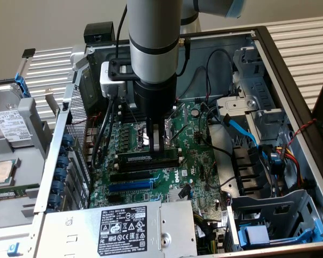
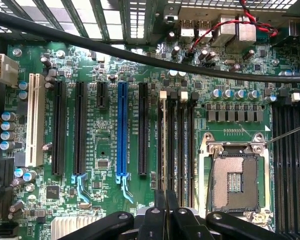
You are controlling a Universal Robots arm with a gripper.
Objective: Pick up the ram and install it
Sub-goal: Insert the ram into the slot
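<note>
My gripper [image 1: 157, 148] stands over the motherboard [image 1: 194, 172]. My fingers [image 2: 160, 206] are pressed almost together, pinching the top edge of the ram [image 1: 148, 159]. The ram stands upright on its long edge, its white label showing in the exterior view. Its lower edge is hidden, so I cannot tell whether it sits in a slot. From my wrist it is edge-on and hard to separate from the black memory slots [image 2: 182, 145]. My arm [image 1: 152, 48] covers the board behind it.
</note>
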